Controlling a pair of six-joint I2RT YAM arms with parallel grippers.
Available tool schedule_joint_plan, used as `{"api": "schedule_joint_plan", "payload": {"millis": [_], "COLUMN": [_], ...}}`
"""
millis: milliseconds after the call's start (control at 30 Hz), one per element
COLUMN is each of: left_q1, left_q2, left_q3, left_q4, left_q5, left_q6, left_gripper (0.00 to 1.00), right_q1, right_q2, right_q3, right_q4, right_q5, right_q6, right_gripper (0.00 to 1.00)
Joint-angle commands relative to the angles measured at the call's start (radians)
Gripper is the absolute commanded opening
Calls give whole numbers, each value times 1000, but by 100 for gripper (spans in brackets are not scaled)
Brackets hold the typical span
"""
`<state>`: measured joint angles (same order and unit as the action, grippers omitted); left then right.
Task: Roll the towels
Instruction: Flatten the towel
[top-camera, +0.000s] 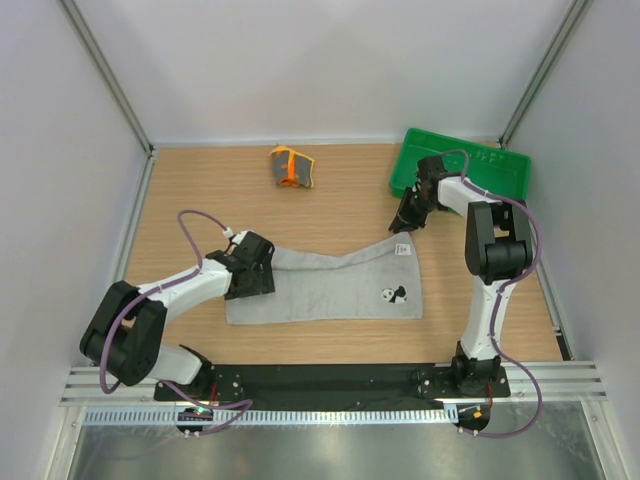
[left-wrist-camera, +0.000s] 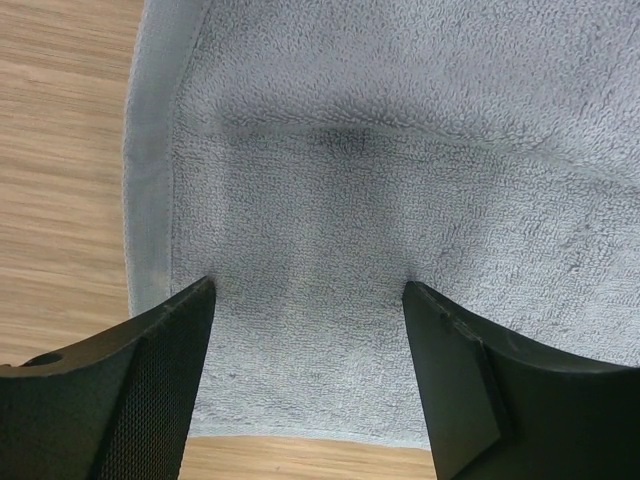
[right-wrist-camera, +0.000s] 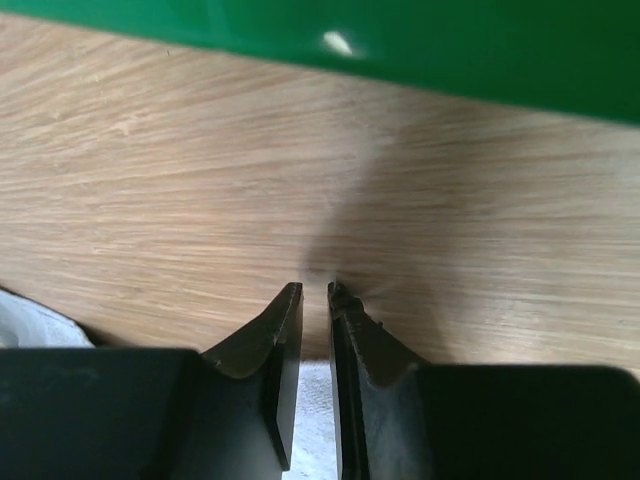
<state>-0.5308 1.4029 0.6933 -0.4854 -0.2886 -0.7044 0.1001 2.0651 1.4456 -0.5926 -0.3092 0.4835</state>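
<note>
A light grey towel (top-camera: 330, 285) with a small panda mark lies spread flat on the wooden table. My left gripper (top-camera: 260, 268) hovers over its left end. In the left wrist view that gripper (left-wrist-camera: 308, 287) stands open, with only grey terry (left-wrist-camera: 400, 180) between and below its fingers. My right gripper (top-camera: 404, 226) is at the towel's far right corner, next to the green tray. In the right wrist view its jaws (right-wrist-camera: 315, 290) are nearly together, with grey cloth (right-wrist-camera: 316, 425) pinched deep between them. The orange patterned towel (top-camera: 291, 167) lies bundled at the back.
The green plastic tray (top-camera: 470, 170) stands at the back right, right behind my right gripper; its wall (right-wrist-camera: 420, 50) fills the top of the right wrist view. White walls and metal posts enclose the table on three sides.
</note>
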Motion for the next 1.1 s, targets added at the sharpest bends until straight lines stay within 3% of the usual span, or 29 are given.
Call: {"api": "schedule_joint_plan", "payload": {"millis": [0, 233, 333, 367, 467, 767, 1067], "left_q1": [3, 5, 5, 5, 5, 5, 5], "left_q2": [-15, -22, -25, -25, -27, -28, -28], "left_q3": [-14, -20, -17, -17, -21, -25, -26], "left_q4": [-56, -55, -55, -53, -50, -36, -30], "left_q5": [-24, -3, -3, -7, -6, 0, 6], "left_q6": [-15, -15, -9, -7, -6, 0, 6], "left_gripper": [78, 78, 79, 79, 79, 79, 79], "right_q1": [-17, -48, -48, -46, -48, -46, -48], "right_q2": [4, -88, -150, -196, -250, -303, -255], "right_q3": [30, -21, -53, -62, -105, -275, -275], "right_q4": [16, 62, 88, 89, 80, 134, 166], "right_q5": [44, 81, 67, 80, 137, 85, 47], "right_q6": [-5, -42, -48, -48, -57, -65, -62], "right_gripper": [24, 24, 37, 47, 57, 56, 48]}}
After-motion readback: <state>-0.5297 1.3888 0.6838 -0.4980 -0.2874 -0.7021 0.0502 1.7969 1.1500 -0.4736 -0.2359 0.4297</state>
